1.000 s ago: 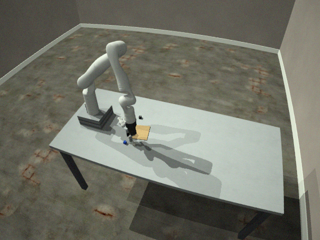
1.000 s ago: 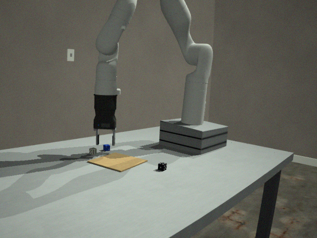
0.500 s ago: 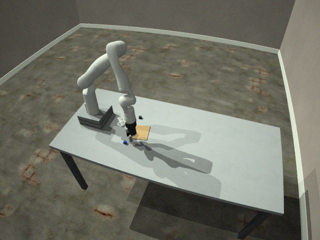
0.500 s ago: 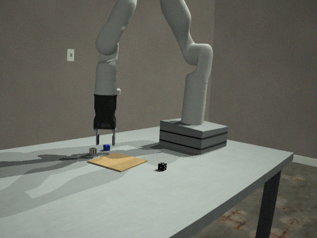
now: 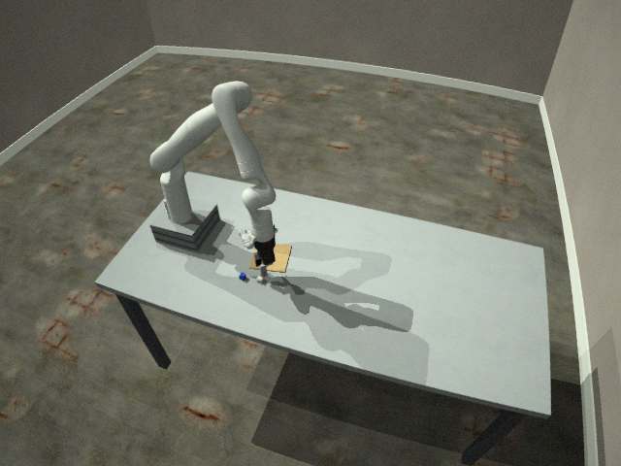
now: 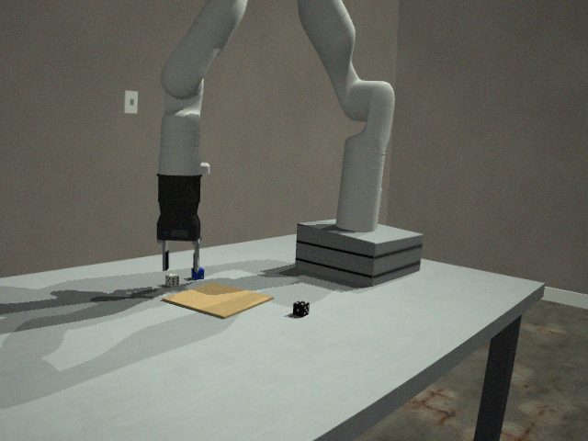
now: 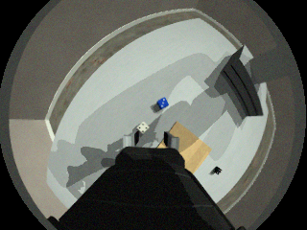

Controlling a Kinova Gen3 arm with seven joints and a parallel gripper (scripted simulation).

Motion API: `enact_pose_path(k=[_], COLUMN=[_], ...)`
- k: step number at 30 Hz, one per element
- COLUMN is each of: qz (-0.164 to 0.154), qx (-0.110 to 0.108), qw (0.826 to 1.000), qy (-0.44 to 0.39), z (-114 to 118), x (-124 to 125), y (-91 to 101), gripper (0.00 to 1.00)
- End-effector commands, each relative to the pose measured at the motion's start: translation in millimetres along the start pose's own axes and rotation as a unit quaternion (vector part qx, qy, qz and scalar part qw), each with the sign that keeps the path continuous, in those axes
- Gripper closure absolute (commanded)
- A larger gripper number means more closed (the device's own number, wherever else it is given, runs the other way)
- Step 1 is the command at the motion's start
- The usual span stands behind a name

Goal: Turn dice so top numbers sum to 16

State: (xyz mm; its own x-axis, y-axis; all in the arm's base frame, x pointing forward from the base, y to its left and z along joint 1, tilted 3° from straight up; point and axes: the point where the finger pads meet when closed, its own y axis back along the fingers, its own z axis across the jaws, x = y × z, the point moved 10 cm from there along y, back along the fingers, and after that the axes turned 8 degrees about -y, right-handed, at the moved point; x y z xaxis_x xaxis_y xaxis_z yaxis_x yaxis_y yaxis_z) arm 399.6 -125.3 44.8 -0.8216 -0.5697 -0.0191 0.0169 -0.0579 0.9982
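"What did the top view show?"

"The gripper [image 5: 262, 268] [image 6: 179, 271] [image 7: 151, 136] hung over the near edge of the tan mat [image 5: 283, 258] [image 6: 218, 299] [image 7: 194, 148], with the blue die [image 5: 243, 276] [image 6: 197, 274] [image 7: 162, 103] on the smooth grey table [image 5: 451, 301] [image 6: 285, 370] [image 7: 103, 91], off the mat."

"And the exterior view?"

"The fingers stood wide apart, grasping nothing. The white die [image 6: 172, 279] [image 7: 143, 127] and the blue one lay beyond the mat, the black die [image 6: 300, 308] [image 7: 217, 170] on its other side. The mat looked thin, flat and square, stiff as board, maybe wood."

"How would the dice handle?"

"Light and hard, I'd judge, hardly fragile, but perhaps slippery on their smooth sides. I'd take two opposite faces, square on and low; a corner grip could spin one away."

"The wrist view?"

"Both fingers were spread, with the white die just ahead of them. The dice were crisp little cubes with contrasting pips, all three off the mat."

The gripper [image 5: 262, 275] [image 6: 180, 270] [image 7: 151, 136] has been shifted sideways towards the white die [image 5: 260, 280] [image 6: 172, 279] [image 7: 143, 127]; from above, the black die [image 6: 300, 308] [image 7: 217, 170] has been largely hidden by the arm [image 5: 260, 222] [image 6: 180, 137].
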Motion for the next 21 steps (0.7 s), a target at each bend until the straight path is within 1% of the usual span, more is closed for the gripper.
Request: enact_pose_path(k=[1, 4, 7, 21], qz=[0.000, 0.000, 0.000, 0.000], qx=[0.003, 0.003, 0.003, 0.003], qw=[1.000, 1.000, 1.000, 1.000], qy=[0.007, 0.007, 0.007, 0.007], z=[-7.0, -11.7, -13.6, -13.7], x=[-15.9, -24.4, -27.9, -28.2], y=[-1.8, -1.8, -1.8, -1.8], gripper=[0.00, 0.00, 0.00, 0.00])
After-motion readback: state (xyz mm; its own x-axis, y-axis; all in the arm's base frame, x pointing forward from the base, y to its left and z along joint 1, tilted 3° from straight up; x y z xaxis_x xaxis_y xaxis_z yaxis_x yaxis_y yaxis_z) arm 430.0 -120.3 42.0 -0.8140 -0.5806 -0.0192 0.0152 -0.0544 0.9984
